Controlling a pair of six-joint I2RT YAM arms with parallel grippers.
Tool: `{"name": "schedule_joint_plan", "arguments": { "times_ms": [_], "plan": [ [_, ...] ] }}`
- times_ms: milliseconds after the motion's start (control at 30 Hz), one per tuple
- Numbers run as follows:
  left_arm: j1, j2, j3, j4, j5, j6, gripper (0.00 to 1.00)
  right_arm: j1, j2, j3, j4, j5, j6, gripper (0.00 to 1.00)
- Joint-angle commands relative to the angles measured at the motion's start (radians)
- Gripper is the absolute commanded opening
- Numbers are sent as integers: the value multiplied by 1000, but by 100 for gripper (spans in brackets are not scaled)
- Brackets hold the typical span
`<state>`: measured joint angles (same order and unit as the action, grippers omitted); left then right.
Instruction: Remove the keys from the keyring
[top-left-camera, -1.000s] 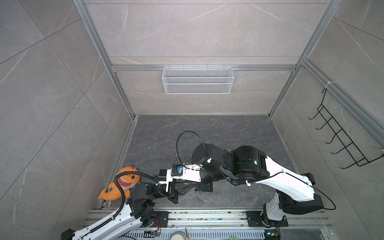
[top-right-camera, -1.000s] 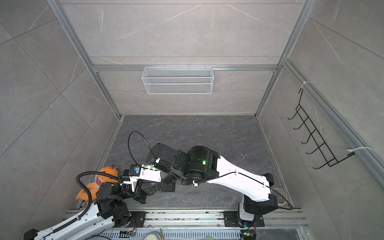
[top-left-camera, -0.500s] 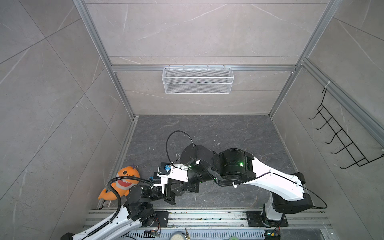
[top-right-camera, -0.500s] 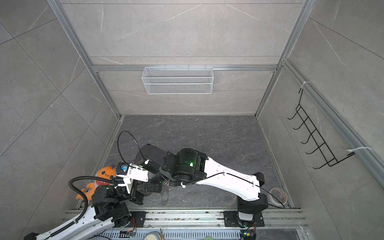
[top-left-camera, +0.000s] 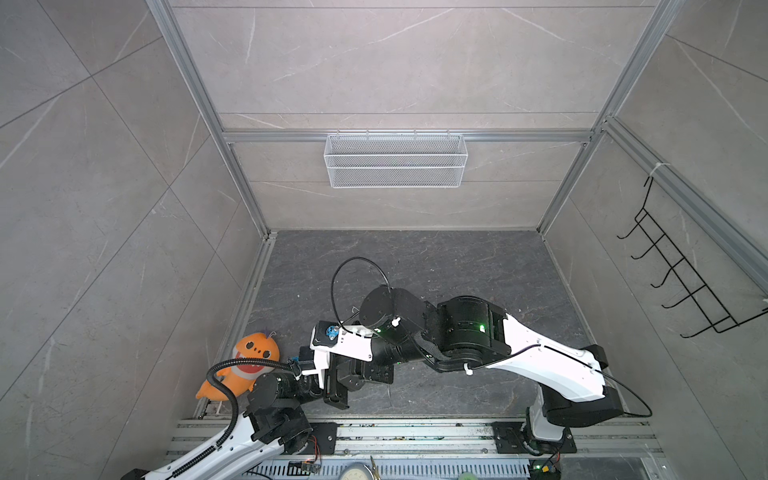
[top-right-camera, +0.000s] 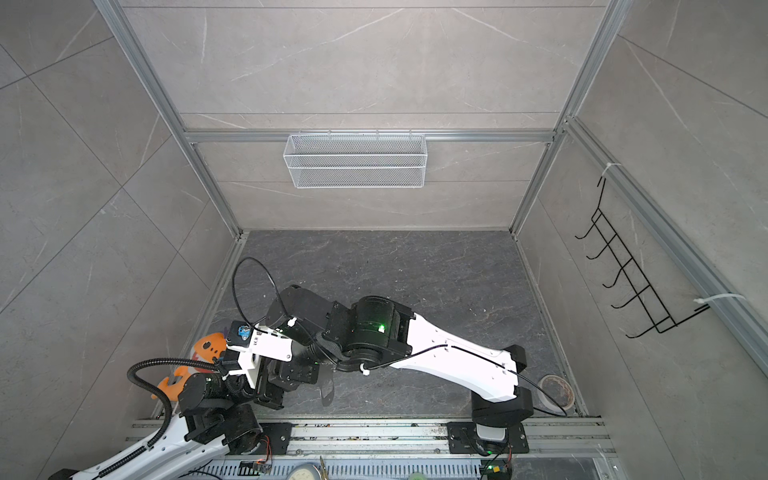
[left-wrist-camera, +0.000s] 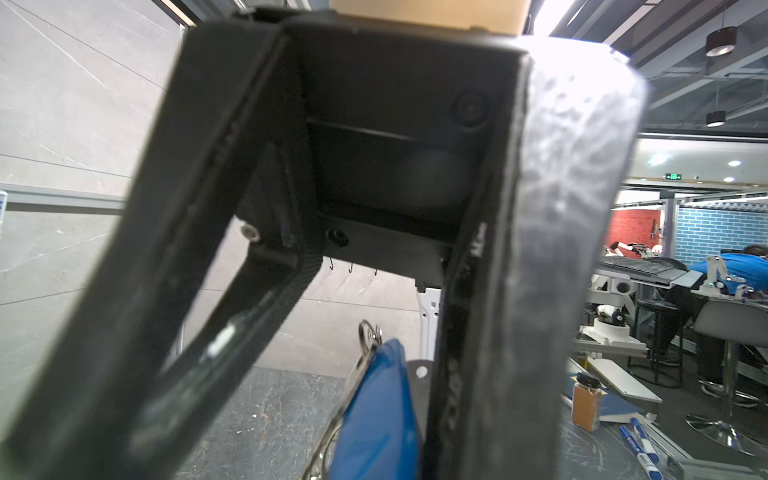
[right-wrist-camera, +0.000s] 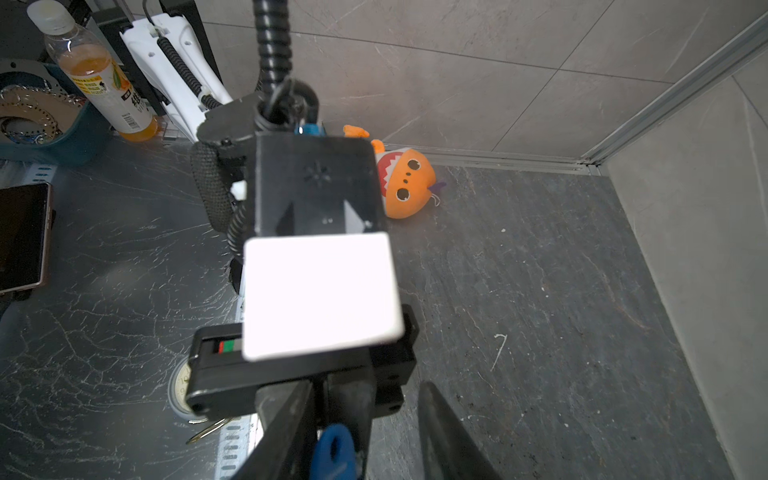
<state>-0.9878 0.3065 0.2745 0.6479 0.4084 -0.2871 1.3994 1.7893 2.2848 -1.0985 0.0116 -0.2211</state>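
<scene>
Now my right claw stands half-spread around the blue-tagged key, gripping nothing; my left claw is clamped shut, on what I cannot tell. The keyring plate sits just behind the tag. Closing off-centre could pinch my left claw instead. My right arm reaches across the middle, raised high, wrist bent.

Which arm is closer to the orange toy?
Left. The left arm bends right beside the toy; the right arm reaches in from the opposite side, farther off.
</scene>
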Motion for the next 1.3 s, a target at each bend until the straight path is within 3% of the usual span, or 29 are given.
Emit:
{"name": "schedule_joint_plan", "arguments": {
  "times_ms": [0, 167, 267, 467, 867, 1267],
  "plan": [
    [-3, -13, 15, 25, -38, 28, 0, 7, -124, -73, 76, 28, 13, 46],
    [-3, -10, 22, 18, -46, 29, 0, 4, -287, -271, 192, 63, 49, 47],
    [-3, -12, 23, 13, -46, 28, 0, -32, -395, -425, 250, 26, 91, 45],
    [-3, -3, 49, -23, -30, 29, 0, -186, -565, -717, 398, -322, 173, 47],
    [-3, 32, 54, 0, 2, 17, 0, -251, -525, -782, 470, -439, 193, 47],
    [-3, 0, 48, -22, -15, 22, 0, -274, -505, -814, 454, -523, 206, 31]
  ]
}}
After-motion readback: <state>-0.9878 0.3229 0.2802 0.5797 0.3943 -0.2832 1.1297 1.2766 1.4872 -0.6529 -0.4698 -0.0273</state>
